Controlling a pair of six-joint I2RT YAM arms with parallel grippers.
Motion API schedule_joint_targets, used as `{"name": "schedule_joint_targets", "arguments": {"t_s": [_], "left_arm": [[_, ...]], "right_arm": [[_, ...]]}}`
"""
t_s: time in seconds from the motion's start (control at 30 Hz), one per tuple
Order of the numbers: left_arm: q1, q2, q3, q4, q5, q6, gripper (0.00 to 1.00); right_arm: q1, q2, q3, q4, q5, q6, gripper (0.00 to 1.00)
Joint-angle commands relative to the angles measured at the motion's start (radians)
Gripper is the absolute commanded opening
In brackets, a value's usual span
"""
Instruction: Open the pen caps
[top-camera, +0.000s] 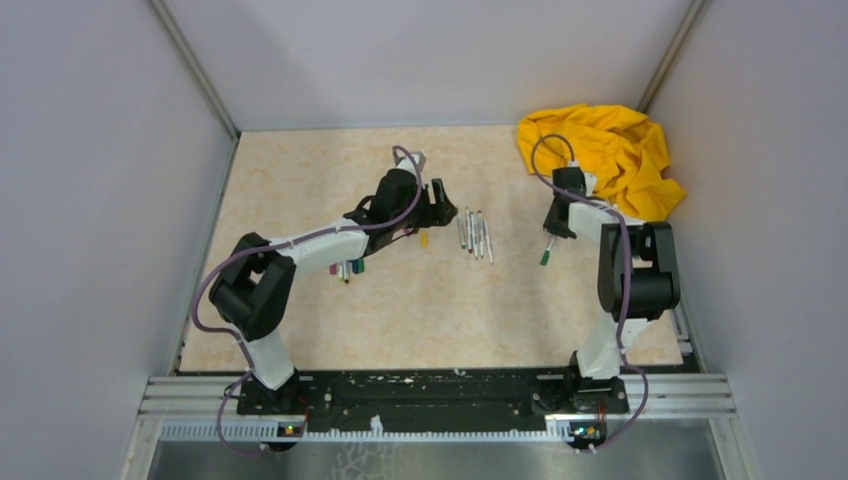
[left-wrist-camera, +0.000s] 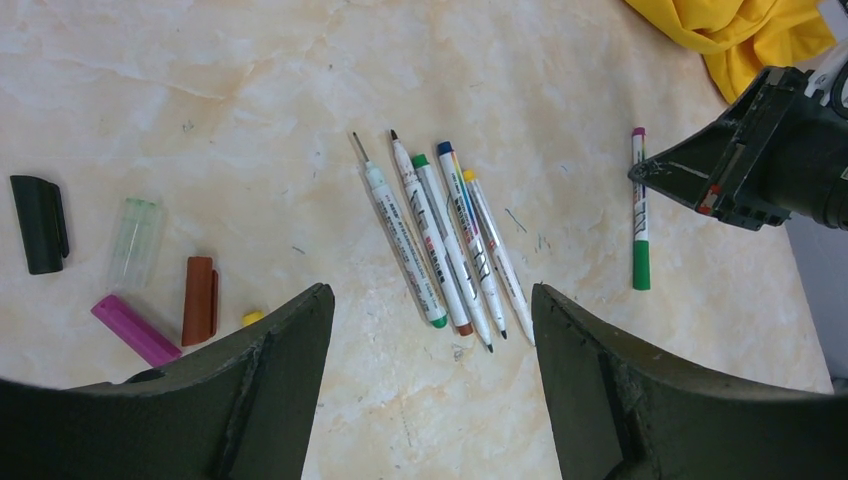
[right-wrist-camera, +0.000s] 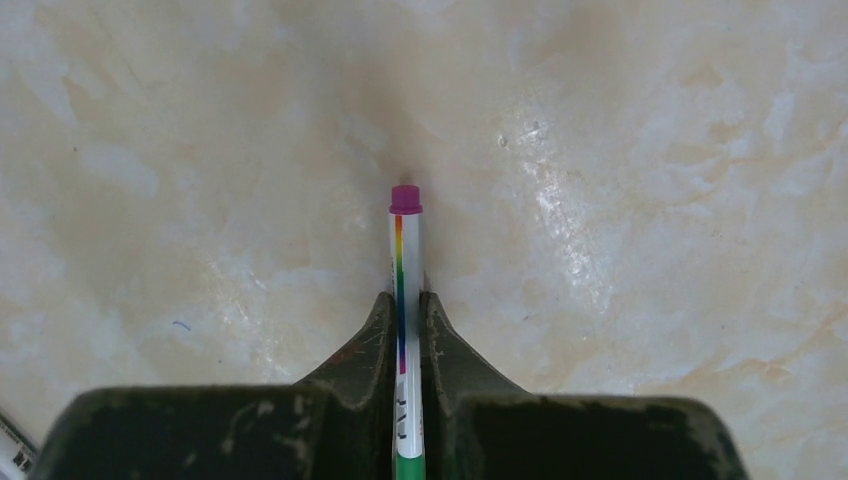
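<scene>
My right gripper (right-wrist-camera: 405, 300) is shut on the white barrel of a pen (right-wrist-camera: 405, 250). The pen's purple end (right-wrist-camera: 405, 198) points past the fingertips and its green cap (right-wrist-camera: 410, 468) sits at the wrist end. The same pen (left-wrist-camera: 638, 215), green cap (left-wrist-camera: 640, 265) and right gripper (left-wrist-camera: 700, 170) also show in the left wrist view. My left gripper (left-wrist-camera: 430, 295) is open and empty above a row of several uncapped pens (left-wrist-camera: 440, 240). Loose caps lie to their left: black (left-wrist-camera: 38, 222), clear (left-wrist-camera: 134, 243), brown-red (left-wrist-camera: 199, 300), purple (left-wrist-camera: 135, 330), yellow (left-wrist-camera: 253, 318). The top view shows the left gripper (top-camera: 440, 205), right gripper (top-camera: 552, 232) and green cap (top-camera: 546, 257).
A crumpled yellow cloth (top-camera: 605, 155) lies at the back right of the marbled table (top-camera: 420, 310), close behind the right gripper. Grey walls enclose the table on three sides. The arm bases stand on a black rail (top-camera: 430, 392) at the near edge.
</scene>
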Motion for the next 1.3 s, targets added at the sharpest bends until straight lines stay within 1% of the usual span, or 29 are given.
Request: {"name": "schedule_joint_targets", "arguments": {"t_s": [0.0,0.1,0.27,0.43,0.6,0.8,1.0,1.27], "left_arm": [[0.005,-0.03,-0.029,0.026,0.015,0.002,0.79],[0.007,-0.041,-0.055,0.052,0.026,0.004,0.83],[0.012,-0.042,-0.094,0.13,0.178,-0.004,0.83],[0.014,-0.031,-0.131,0.229,0.287,-0.042,0.83],[0.019,0.012,-0.14,0.303,0.377,-0.09,0.82],[0.022,0.057,-0.15,0.376,0.43,-0.152,0.8],[0.021,0.092,-0.153,0.418,0.447,-0.188,0.78],[0.021,0.109,-0.157,0.445,0.457,-0.205,0.71]], "right_arm": [[0.029,-0.073,-0.042,0.026,-0.079,-0.023,0.0],[0.085,-0.138,-0.034,0.065,-0.143,-0.035,0.0],[0.172,-0.207,-0.019,0.147,-0.247,-0.014,0.0],[0.237,-0.202,0.005,0.207,-0.314,0.038,0.0],[0.302,-0.178,0.034,0.243,-0.32,0.072,0.0],[0.354,-0.16,0.062,0.276,-0.329,0.114,0.0],[0.394,-0.143,0.096,0.299,-0.329,0.136,0.0],[0.427,-0.121,0.122,0.297,-0.322,0.15,0.0]]}}
